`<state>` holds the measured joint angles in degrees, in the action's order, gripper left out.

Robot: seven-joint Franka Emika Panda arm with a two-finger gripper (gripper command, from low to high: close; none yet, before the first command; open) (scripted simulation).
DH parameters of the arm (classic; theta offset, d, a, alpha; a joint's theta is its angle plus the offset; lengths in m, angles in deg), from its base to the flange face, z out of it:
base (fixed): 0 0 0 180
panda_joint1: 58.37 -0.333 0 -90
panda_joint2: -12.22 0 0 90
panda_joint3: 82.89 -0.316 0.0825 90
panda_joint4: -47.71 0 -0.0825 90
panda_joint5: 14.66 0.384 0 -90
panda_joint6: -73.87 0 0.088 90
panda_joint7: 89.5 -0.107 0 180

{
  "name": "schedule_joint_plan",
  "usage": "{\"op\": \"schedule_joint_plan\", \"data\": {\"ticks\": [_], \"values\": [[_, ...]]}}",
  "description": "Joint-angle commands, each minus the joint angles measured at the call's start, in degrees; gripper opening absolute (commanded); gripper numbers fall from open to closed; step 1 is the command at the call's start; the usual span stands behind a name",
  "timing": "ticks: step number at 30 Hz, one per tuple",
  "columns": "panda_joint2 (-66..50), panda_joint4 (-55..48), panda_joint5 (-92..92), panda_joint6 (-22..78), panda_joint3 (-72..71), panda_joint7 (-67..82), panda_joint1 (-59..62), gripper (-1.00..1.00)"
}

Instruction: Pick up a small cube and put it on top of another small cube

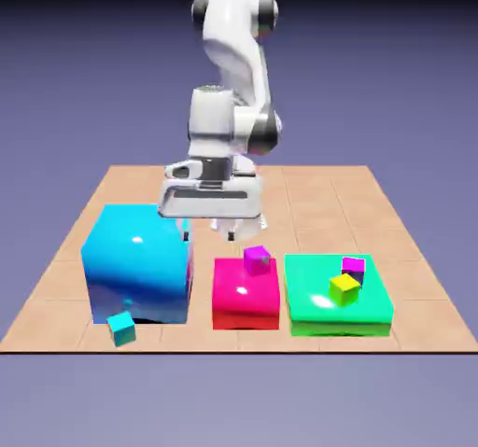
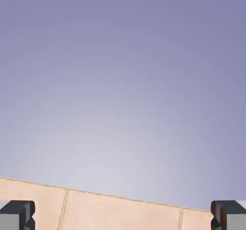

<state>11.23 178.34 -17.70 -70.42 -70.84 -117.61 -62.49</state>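
Note:
The small teal cube [image 1: 121, 328] lies on the table in front of the big cyan block [image 1: 137, 263], near the front edge. A small purple-magenta cube [image 1: 257, 259] rests on the pink block [image 1: 246, 296]. On the green block [image 1: 322, 310] sit a small yellow cube [image 1: 344, 289] and a small magenta cube [image 1: 353, 268]. My gripper [image 1: 213, 227] hangs high above the table, well away from the teal cube. In the hand view the gripper [image 2: 123, 219] is open, its fingertips [image 2: 17, 214] far apart with nothing between them; no cube shows there.
The three big blocks stand in a row across the front of the tan tiled table [image 1: 308, 193]. The hand view shows only a strip of table [image 2: 120, 212] and the blue-violet backdrop.

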Motion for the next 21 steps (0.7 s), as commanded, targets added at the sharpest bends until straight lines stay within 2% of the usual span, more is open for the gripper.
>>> {"op": "schedule_joint_plan", "data": {"ticks": [1, 21], "values": [[-2.1, -1.9, -0.2, 1.8, 0.7, 0.9, -0.4, 0.00], [-43.6, -39.4, -3.9, 38.5, 15.6, 18.6, -5.0, 0.00]]}}
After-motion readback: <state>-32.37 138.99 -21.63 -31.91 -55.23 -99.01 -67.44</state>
